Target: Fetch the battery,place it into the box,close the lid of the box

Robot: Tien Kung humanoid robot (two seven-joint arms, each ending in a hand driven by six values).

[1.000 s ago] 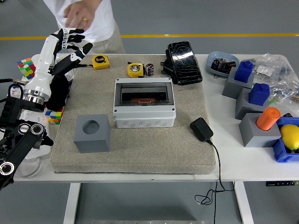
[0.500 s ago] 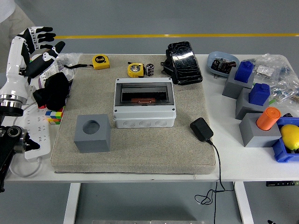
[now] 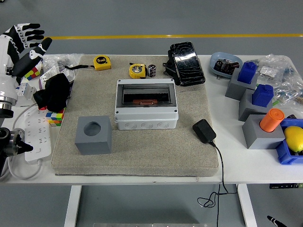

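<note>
One robot hand (image 3: 26,40), the left, hangs at the worktop's (image 3: 236,165) far-left edge, fingers spread, empty. Fetching is not yet begun, I judge: the battery (image 3: 152,70) stands behind the box (image 3: 147,109), just beside a yellow tape (image 3: 137,71). Reaching it means crossing the mat (image 3: 142,151); the tape crowds the grasp.
</note>
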